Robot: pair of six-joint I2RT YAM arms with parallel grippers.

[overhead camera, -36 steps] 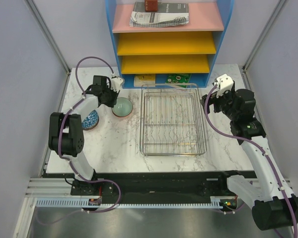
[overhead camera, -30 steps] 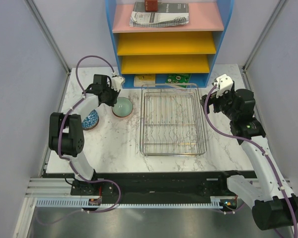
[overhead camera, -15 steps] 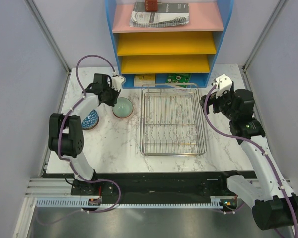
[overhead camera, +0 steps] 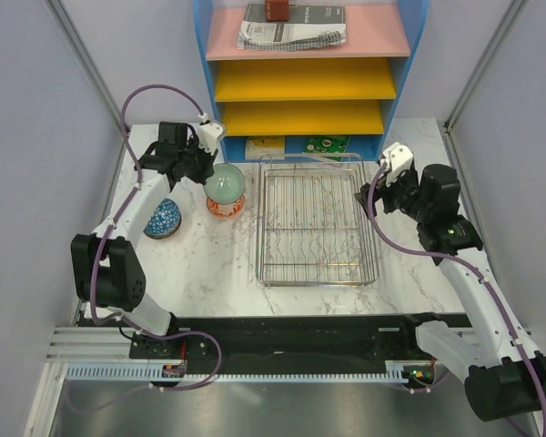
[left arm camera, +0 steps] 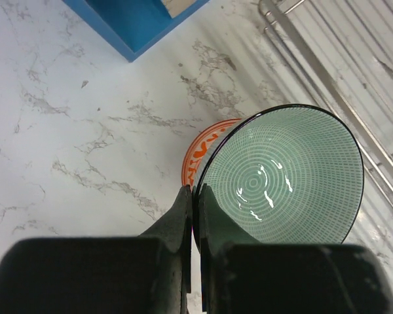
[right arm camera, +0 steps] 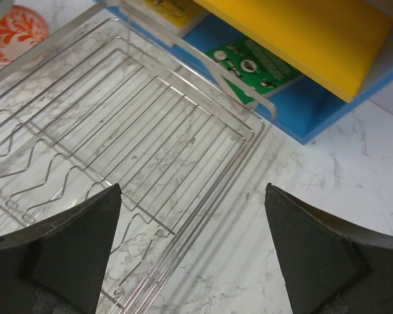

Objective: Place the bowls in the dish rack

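My left gripper (overhead camera: 203, 166) is shut on the rim of the pale green bowl (overhead camera: 225, 185) and holds it tilted above the red-orange patterned bowl (overhead camera: 226, 208), which stands on the table left of the dish rack (overhead camera: 316, 273). In the left wrist view the fingers (left arm camera: 183, 216) pinch the green bowl's (left arm camera: 281, 173) rim, with the red-orange bowl (left arm camera: 206, 149) below and the rack's (left arm camera: 314, 65) corner at the right. The blue patterned bowl (overhead camera: 162, 218) sits further left. My right gripper (overhead camera: 373, 194) is open and empty over the rack's (right arm camera: 118, 124) far right edge. The other two bowls are in view.
The blue-framed shelf unit (overhead camera: 309, 68) with yellow and pink trays stands right behind the rack. A green card (overhead camera: 326, 144) and a yellowish card (overhead camera: 266, 144) lie under it. Papers lie on its top tray. Marble table shows in front of the rack.
My left gripper has lifted the pale green bowl up off the red-orange bowl and moved up and a little toward the shelf. My right gripper has shifted left toward the rack.
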